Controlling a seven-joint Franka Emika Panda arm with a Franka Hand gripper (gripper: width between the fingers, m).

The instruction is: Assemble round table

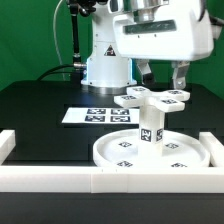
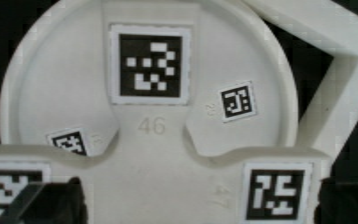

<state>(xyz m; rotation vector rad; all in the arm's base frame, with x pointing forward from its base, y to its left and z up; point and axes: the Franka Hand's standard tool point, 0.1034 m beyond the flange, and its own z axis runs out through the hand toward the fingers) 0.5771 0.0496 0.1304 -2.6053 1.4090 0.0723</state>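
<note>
Foot piece (image 1: 148,98) is seated on the upright leg (image 1: 149,128) at the disc's (image 1: 115,160) centre. Gripper (image 1: 163,73) hovers just behind; its fingers are spread. Alignment should be checked before twisting.

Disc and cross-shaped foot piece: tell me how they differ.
The disc is large, round and rimmed; the cross-shaped foot piece is smaller with four arms. The disc lies flat on the table; the foot piece sits raised atop the upright leg. Both are white plastic with black-and-white tags.
</note>
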